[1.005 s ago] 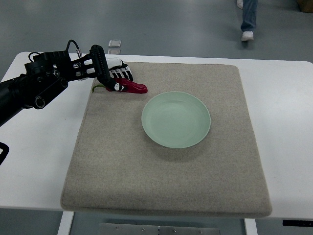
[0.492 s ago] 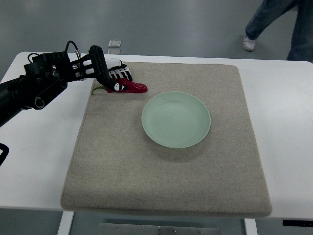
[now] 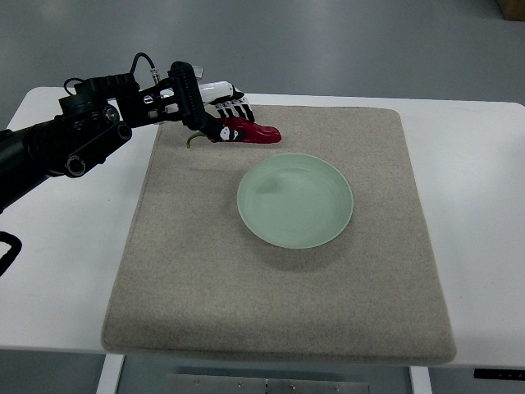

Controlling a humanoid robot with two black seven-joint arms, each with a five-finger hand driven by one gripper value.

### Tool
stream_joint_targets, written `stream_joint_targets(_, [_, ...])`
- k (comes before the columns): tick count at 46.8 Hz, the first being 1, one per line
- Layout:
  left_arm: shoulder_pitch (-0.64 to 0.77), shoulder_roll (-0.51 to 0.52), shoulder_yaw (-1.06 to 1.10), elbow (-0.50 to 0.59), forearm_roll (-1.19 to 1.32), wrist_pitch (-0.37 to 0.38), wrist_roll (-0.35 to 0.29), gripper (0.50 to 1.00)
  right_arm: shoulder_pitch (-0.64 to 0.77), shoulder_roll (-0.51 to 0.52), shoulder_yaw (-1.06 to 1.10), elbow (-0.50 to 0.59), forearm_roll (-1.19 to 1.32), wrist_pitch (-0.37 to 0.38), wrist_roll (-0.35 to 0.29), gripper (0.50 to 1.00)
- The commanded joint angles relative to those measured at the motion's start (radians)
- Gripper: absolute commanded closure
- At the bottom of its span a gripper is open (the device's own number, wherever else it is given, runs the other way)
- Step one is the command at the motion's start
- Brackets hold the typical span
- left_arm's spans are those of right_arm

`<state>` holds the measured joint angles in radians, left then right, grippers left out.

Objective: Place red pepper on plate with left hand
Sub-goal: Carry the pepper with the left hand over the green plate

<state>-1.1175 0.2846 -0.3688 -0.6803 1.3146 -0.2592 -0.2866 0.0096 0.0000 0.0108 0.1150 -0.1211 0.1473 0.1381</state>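
A red pepper (image 3: 253, 132) with a green stem hangs above the far left part of the beige mat (image 3: 279, 246), held by my left hand (image 3: 220, 115). That black and white hand has its fingers curled round the pepper's stem end, and its arm reaches in from the left edge. The pale green plate (image 3: 295, 199) lies empty near the mat's middle, to the right of and nearer than the pepper. The pepper's shadow falls on the plate's far left part. My right hand is out of view.
The mat lies on a white table (image 3: 57, 246). Grey floor shows beyond the table's far edge.
My left hand has lifted the pepper off the mat and carried it right and farther away, closer to the plate's far rim. The person walking in the background has left the view.
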Motion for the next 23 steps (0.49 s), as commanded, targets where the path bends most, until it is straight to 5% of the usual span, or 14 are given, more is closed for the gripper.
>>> stream_joint_targets(1, [0.002, 0.004, 0.001, -0.036, 0.000, -0.002, 0.000, 0.924, 0.000, 0.000, 0.000, 0.000, 0.000, 0.000, 0.000, 0.572])
stream_joint_targets(23, [0.013, -0.004, 0.007, -0.203, 0.002, -0.005, -0.010, 0.924, 0.000, 0.000, 0.000, 0.000, 0.000, 0.000, 0.000, 0.572])
